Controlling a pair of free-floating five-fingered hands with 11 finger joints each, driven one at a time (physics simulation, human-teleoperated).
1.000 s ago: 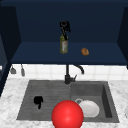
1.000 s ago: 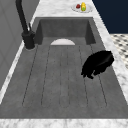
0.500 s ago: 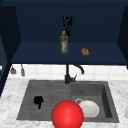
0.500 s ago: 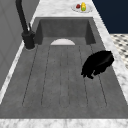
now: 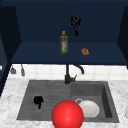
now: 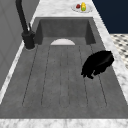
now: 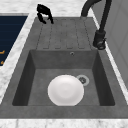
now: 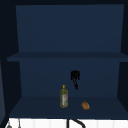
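A big red ball (image 5: 67, 115) is floating closest, in front of the sink. The left hand (image 5: 38, 101) is hanging over the draining board (image 6: 62, 75), fingers curled, holding nothing. Farther back, the right hand (image 5: 75, 23) is moving away to the right, higher than the oil bottle (image 5: 63, 42) on the shelf (image 5: 37, 53), fingers hanging loose and empty.

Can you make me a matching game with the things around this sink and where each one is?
Things:
1. oil bottle
2. white plate
3. left hand
4. right hand

Places:
A. over the ribbed draining board
B. in the sink basin, beside the drain
C. standing on the cabinet shelf
D. in the air inside the cabinet, above the shelf

Pairs: 1-C, 2-B, 3-A, 4-D
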